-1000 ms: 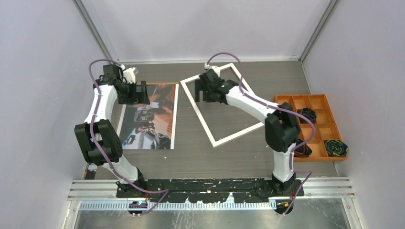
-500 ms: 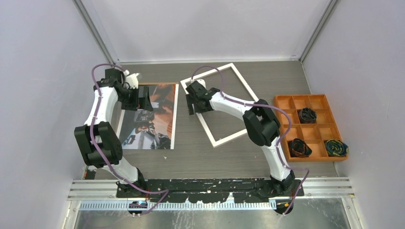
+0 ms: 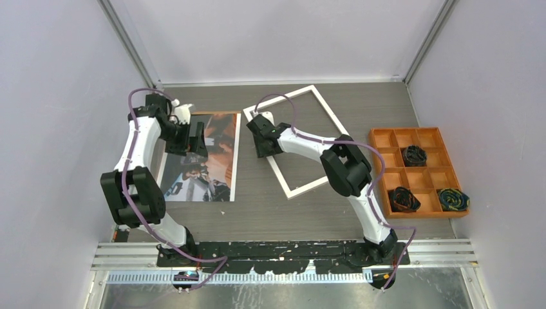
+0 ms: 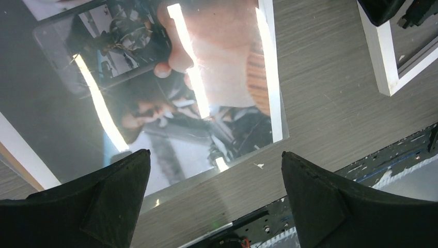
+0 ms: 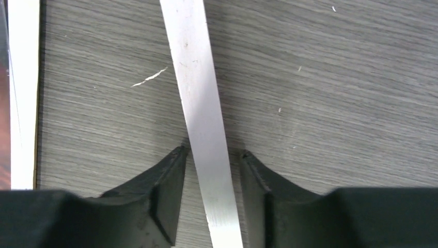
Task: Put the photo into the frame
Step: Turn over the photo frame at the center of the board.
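Note:
The photo (image 3: 206,161), a glossy dark and orange-brown print with a white border, lies flat at the left of the table. In the left wrist view the photo (image 4: 206,93) fills the upper left. My left gripper (image 3: 196,136) hovers over its far part, jaws wide open and empty (image 4: 215,152). The white frame (image 3: 302,189) lies tilted at the centre. My right gripper (image 3: 263,145) is down on the frame's left rail (image 5: 199,77). Its jaws straddle that rail (image 5: 213,150), with thin gaps still showing on both sides.
An orange compartment tray (image 3: 404,129) sits at the right, holding coiled cable bundles (image 3: 414,154), (image 3: 402,198), (image 3: 452,199). A corner of the frame (image 4: 382,62) shows beside the photo. The photo's white border (image 5: 23,93) lies just left of the right gripper. Grey walls close in on three sides.
My right gripper has swung left and down from inside the frame onto its left rail, and its jaws have narrowed around it. The left gripper has drifted slightly nearer over the photo.

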Robot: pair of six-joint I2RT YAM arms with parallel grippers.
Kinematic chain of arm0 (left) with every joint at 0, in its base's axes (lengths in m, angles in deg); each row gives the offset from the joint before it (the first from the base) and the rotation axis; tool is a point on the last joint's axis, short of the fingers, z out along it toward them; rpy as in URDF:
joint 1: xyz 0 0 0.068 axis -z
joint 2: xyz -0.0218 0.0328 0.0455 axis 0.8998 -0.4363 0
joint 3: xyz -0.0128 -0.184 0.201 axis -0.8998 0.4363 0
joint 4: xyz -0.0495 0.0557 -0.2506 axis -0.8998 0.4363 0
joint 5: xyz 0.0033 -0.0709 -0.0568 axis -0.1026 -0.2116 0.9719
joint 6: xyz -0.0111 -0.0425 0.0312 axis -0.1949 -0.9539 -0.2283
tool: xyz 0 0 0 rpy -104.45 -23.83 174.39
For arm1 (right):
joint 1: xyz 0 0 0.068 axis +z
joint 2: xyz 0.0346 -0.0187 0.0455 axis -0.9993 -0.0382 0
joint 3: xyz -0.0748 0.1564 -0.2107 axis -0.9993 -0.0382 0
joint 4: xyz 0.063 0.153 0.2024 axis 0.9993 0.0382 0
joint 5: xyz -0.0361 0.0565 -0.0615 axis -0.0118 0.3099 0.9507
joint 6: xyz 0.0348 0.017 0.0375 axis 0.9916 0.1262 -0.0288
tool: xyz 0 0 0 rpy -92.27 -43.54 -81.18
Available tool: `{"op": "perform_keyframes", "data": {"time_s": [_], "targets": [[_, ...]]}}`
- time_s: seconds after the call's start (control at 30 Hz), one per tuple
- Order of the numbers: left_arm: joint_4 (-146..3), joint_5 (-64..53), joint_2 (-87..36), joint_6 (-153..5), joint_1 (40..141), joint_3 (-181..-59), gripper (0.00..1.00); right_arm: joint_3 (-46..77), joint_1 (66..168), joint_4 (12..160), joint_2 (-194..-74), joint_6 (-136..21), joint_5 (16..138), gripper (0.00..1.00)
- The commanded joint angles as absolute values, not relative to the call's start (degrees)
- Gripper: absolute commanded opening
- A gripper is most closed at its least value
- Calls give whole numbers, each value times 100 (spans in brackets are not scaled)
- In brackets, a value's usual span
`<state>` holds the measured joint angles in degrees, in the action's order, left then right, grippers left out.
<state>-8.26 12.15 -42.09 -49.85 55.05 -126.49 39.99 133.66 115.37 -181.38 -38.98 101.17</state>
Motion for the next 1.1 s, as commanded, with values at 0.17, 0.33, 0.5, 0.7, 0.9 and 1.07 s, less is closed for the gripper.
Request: {"op": "perform_keyframes", "data": {"time_s": [0.17, 0.33, 0.5, 0.7, 0.9, 1.07], "targets": [[-640, 930, -4110, -4963, 5920, -12879, 100, 4200, 13491, 11497, -18044, -3565, 10307, 18], [-860, 857, -4149, -5150, 6282, -12613, 100, 4492, 13526, 11644, -17664, -3185, 10089, 3], [-1057, 847, -4081, -5281, 6317, -12375, 100, 5154, 13617, 11961, -17337, -2697, 9594, 1], [-1060, 850, -3908, -5381, 6202, -12564, 100, 5465, 13660, 11855, -16790, -1935, 8950, 1], [-677, 1519, -3883, -5683, 5951, -13248, 100, 5370, 13664, 11091, -16283, -1047, 8186, 1], [-840, 1526, -3729, -6104, 5877, -13523, 100, 5409, 13665, 10592, -16013, -529, 7817, 1]]}}
